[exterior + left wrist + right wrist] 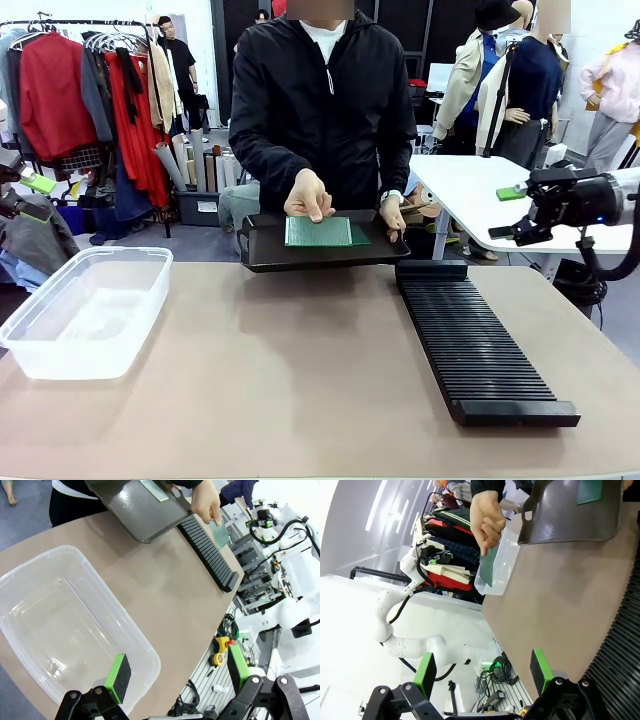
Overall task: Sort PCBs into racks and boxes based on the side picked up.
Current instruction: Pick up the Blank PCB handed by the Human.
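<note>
Across the table a person holds a smooth black tray (325, 255) over the far edge. One hand (307, 195) pinches a light green dotted PCB (318, 232) at the tray. In the wrist views that PCB (487, 567) (218, 530) hangs from the fingers, and another PCB (154, 490) lies flat on the tray. The clear box (85, 310) stands empty at the left, and the long black slotted rack (475, 340) lies at the right. My left gripper (37, 198) (178, 672) hovers open near the box's outer side. My right gripper (508, 212) (483, 671) hangs open beyond the rack's far end.
The person's other hand (392, 215) grips the tray's right end. Bare brown tabletop (300, 370) lies between the box and the rack. A white table (480, 185) stands behind my right gripper, and clothes racks (90, 90) stand at the back left.
</note>
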{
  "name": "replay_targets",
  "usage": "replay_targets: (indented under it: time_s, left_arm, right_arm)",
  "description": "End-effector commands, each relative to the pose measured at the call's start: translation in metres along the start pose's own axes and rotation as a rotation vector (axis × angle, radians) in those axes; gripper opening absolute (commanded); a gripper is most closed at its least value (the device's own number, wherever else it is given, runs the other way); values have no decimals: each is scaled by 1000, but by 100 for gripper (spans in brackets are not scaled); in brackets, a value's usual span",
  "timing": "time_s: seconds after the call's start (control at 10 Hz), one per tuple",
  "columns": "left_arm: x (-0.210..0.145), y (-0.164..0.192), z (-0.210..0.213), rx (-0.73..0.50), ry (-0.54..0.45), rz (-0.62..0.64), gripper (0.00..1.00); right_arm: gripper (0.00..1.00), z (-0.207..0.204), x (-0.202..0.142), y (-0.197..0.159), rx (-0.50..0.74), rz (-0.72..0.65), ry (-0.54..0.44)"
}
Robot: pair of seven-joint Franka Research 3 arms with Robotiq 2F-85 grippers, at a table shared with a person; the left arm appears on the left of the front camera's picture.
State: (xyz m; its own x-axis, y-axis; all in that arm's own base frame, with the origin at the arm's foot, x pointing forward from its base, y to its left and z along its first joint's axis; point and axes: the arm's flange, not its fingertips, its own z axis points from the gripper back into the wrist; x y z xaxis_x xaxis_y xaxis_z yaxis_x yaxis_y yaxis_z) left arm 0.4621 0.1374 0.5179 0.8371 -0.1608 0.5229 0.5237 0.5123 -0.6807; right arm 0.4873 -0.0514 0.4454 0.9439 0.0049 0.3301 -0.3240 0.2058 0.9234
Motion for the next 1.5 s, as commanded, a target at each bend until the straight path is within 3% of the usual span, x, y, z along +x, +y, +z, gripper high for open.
replay_targets:
  time_s: [0.0,0.8,1.4]
  left_arm:
    - [-1,0,0,3,-5,0,100]
    - [-1,0,0,3,-5,0,100]
    - [-1,0,0,3,-5,0,100]
  right_arm:
    - [100,-16,12,-7,32,29,-9]
    - [100,-95,12,-33,86,67,-29]
    - [100,-146,35,-57,153,136,-16]
